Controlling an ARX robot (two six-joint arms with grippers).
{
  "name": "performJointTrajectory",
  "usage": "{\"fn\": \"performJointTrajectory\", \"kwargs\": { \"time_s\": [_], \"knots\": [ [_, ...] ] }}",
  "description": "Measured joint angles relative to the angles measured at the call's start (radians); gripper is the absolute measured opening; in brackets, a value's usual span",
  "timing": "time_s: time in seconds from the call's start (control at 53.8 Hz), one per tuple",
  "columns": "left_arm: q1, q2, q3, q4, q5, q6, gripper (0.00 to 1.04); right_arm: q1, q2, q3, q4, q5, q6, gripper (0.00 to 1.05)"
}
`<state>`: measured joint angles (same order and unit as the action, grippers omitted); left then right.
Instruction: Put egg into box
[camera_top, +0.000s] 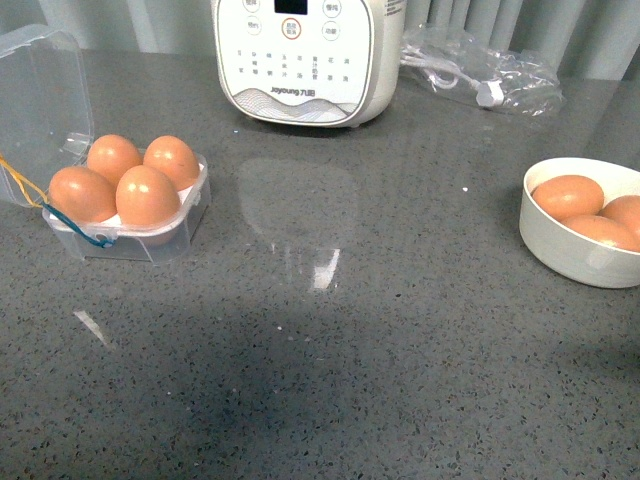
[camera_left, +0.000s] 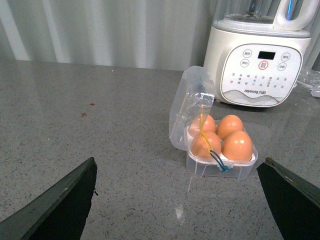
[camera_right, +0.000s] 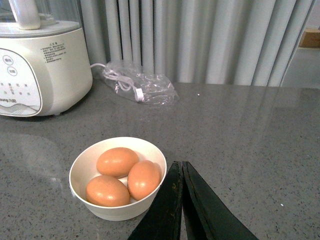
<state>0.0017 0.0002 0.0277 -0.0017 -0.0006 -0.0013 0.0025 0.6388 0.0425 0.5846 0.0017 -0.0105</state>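
The clear plastic box stands at the left of the table with its lid open and a brown egg in each of its four cups, such as the front one. It also shows in the left wrist view. My left gripper is open and empty, a short way back from the box. My right gripper is shut and empty, right beside a white bowl holding three brown eggs. Only the tip of my right gripper shows in the front view, at the right edge.
A white Joyoung appliance stands at the back centre. A clear bag with a white cable lies at the back right. The white bowl sits at the right edge. Grey curtains hang behind.
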Motion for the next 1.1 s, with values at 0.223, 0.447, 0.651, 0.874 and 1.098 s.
{"fn": "performJointTrajectory", "kwargs": {
  "time_s": [0.223, 0.447, 0.651, 0.874, 1.098],
  "knots": [
    [0.0, 0.0, 0.0, 0.0, 0.0, 0.0, 0.98, 0.0, -0.098, -0.038, -0.048, -0.001, 0.0, 0.03],
    [0.0, 0.0, 0.0, 0.0, 0.0, 0.0, 0.98, 0.0, -0.214, -0.038, -0.163, -0.001, 0.0, 0.03],
    [0.0, 0.0, 0.0, 0.0, 0.0, 0.0, 0.98, 0.0, -0.301, -0.038, -0.245, -0.001, 0.0, 0.03],
    [0.0, 0.0, 0.0, 0.0, 0.0, 0.0, 0.98, 0.0, -0.378, -0.038, -0.321, -0.001, 0.0, 0.03],
    [0.0, 0.0, 0.0, 0.0, 0.0, 0.0, 0.98, 0.0, -0.439, -0.038, -0.382, -0.001, 0.0, 0.03]
  ]
}}
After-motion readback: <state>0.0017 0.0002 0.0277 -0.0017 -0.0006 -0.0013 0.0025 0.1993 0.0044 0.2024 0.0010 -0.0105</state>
